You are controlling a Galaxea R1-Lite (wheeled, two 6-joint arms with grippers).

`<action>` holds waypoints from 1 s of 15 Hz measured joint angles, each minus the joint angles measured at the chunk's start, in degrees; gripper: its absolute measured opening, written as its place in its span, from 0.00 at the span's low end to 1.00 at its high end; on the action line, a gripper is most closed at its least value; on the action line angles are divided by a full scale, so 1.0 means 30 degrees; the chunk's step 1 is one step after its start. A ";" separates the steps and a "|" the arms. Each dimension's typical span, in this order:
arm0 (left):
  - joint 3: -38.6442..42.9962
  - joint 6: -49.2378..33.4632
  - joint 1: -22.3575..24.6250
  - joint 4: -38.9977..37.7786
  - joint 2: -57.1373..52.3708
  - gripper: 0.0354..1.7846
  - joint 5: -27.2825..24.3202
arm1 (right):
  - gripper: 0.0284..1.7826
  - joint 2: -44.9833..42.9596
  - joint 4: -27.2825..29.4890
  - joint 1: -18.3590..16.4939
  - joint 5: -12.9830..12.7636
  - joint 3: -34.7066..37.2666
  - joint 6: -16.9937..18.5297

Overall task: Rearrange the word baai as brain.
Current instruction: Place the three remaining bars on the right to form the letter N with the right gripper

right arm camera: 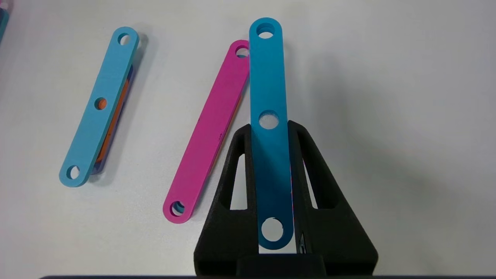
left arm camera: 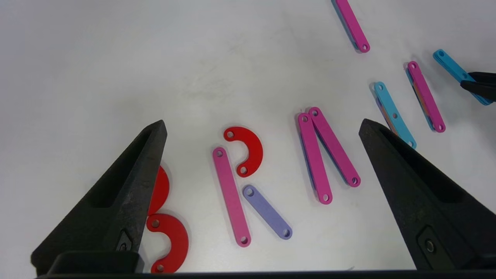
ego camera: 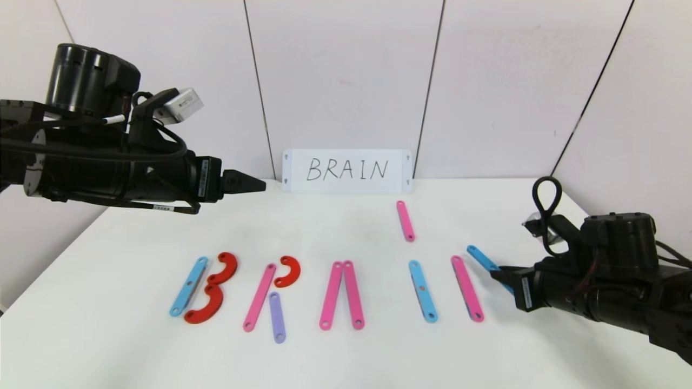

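Note:
The letters lie in a row on the white table [ego camera: 135, 356]. From the left: a blue bar [ego camera: 188, 286] with two red curves [ego camera: 215, 289]. Then a pink bar [ego camera: 259, 297], a red curve [ego camera: 288, 271] and a short purple bar [ego camera: 277, 317]. Then two pink bars [ego camera: 341, 295] joined at the top, a blue bar [ego camera: 423, 292] and a pink bar [ego camera: 467, 289]. My right gripper [ego camera: 500, 274] [right arm camera: 269, 128] is shut on another blue bar [right arm camera: 267, 77] [ego camera: 480, 258], just right of that pink bar [right arm camera: 211, 131]. My left gripper [ego camera: 259, 185] [left arm camera: 262, 124] hangs open and empty, high above the table's left rear.
A white card handwritten BRAIN [ego camera: 347, 170] stands against the back wall. A lone pink bar [ego camera: 405, 220] lies behind the row, towards the card. White wall panels close the back and both sides.

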 joint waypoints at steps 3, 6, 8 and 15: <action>0.0000 0.0008 0.0000 0.0000 0.0000 0.97 0.0000 | 0.14 0.0723 -0.1093 -0.0089 0.0004 0.0540 -0.0301; 0.0000 0.0000 0.0000 0.0000 0.0000 0.97 -0.0008 | 0.14 0.1256 -0.1130 -0.0524 0.0459 0.0589 -0.0898; 0.0000 0.0000 0.0000 -0.0008 0.0000 0.97 0.0000 | 0.14 0.1544 -0.1122 -0.0947 0.1170 0.0654 -0.1487; 0.0000 0.0016 0.0000 0.0000 0.0020 0.97 -0.0008 | 0.14 0.2040 -0.1321 -0.2072 0.2723 0.0646 -0.2747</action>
